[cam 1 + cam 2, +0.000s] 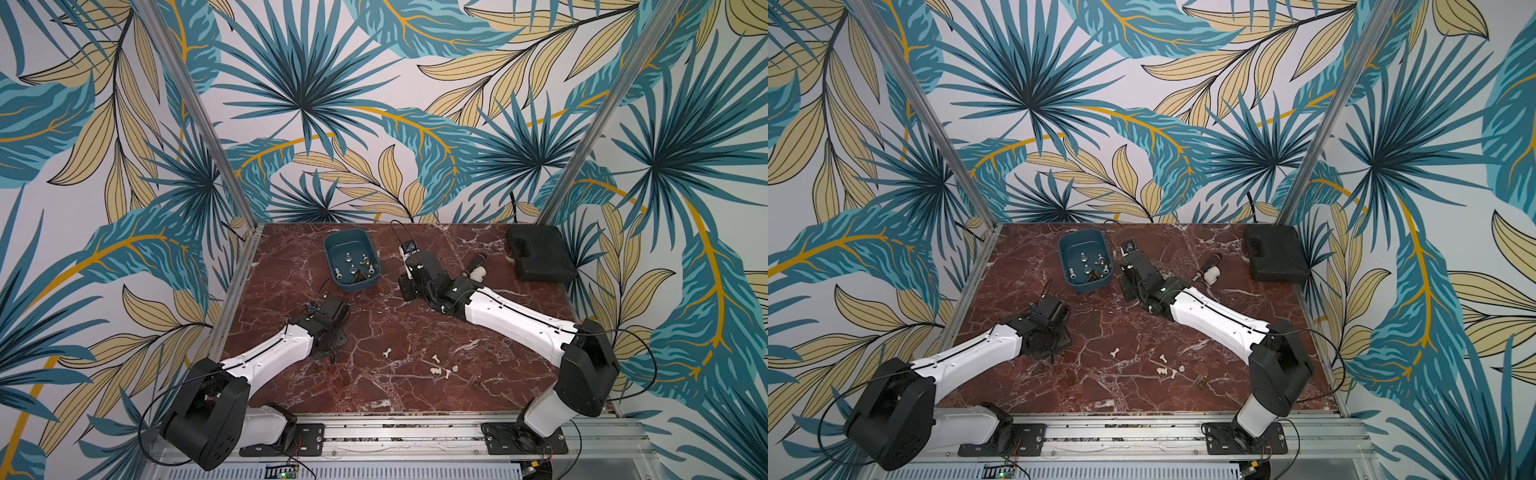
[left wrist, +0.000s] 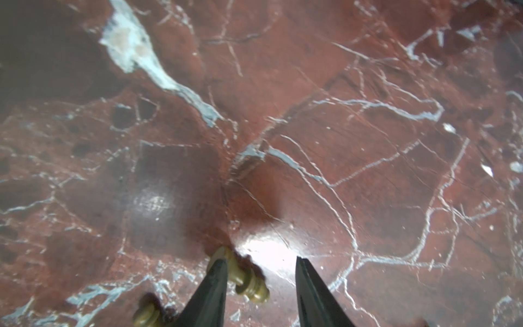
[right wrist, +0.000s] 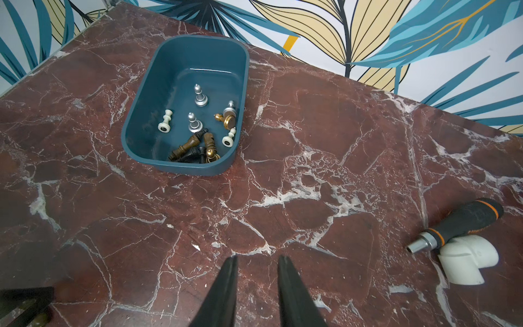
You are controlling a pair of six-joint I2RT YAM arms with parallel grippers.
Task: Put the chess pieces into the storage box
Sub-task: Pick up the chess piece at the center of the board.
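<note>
Left wrist: left hand [image 2: 259,260] part-open, empty, a turned brassy chess piece [image 2: 247,283] touching one finger [image 2: 215,286] on glossy veined marble [image 2: 339,141].

I counted one storage box [image 3: 141,93] holding roughly ten chess pieces [image 3: 200,96], five white chess pieces [image 1: 387,353] lying loose, one screwdriver [image 3: 467,220], one white fitting [image 3: 467,260], one black case [image 1: 540,257].

A red-brown marble table [image 1: 415,324] veined in white is seen in both top views. Toward its far edge a teal storage box [image 1: 355,286] is set, and a black hard case [image 1: 540,253] in the far right corner. Between them a black-handled tool [image 3: 467,220] is laid touching a white elbow fitting [image 3: 467,257]. White chess pieces [image 1: 435,358] are scattered near the front, and a gold chess piece [image 2: 246,280] is laid on its side.
</note>
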